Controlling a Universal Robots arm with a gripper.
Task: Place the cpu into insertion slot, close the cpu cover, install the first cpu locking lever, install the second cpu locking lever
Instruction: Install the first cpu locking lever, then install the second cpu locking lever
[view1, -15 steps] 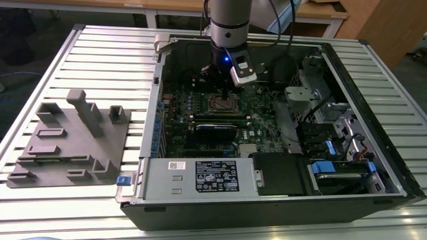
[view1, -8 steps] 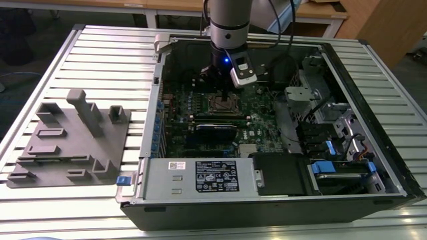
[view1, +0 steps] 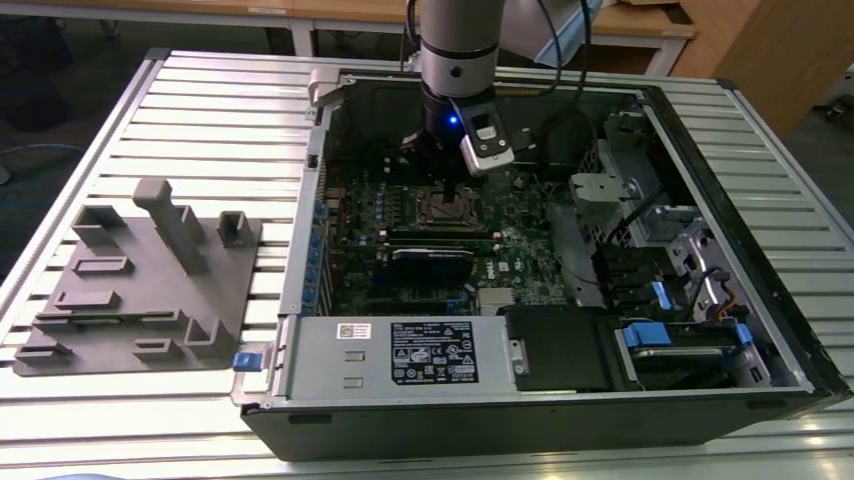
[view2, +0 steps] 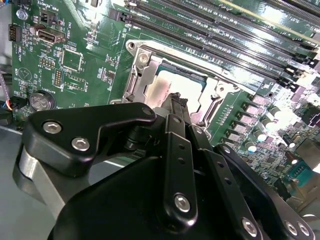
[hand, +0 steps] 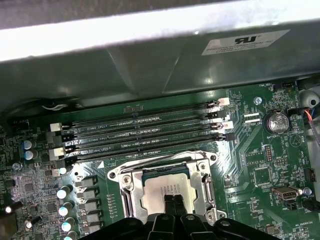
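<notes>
While the cpu (hand: 167, 192) is lying flat in the insertion slot (hand: 131, 181) on the green motherboard (hand: 250, 150), the silvery cpu cover (hand: 207, 186) is sitting down around it, framing its dull metal top in both wrist views. Directly over the chip, the gripper (hand: 174, 204) is hanging with its two black fingertips (hand: 169, 202) pressed together; their ends seem to be touching the chip's top, though whether they are really in contact is hard to judge. Just beside the socket, four long memory slots (hand: 145, 132) are running parallel to one of its sides, and a round coin battery (hand: 275, 121) is sitting further off on the board. In the exterior view the arm (view1: 457, 50) is reaching straight down into the open computer case (view1: 747, 250), which is lying on a slatted table (view1: 214, 120); a grey fixture block (view1: 147, 280) is resting on that table at the exterior view's left, well apart from the case
</notes>
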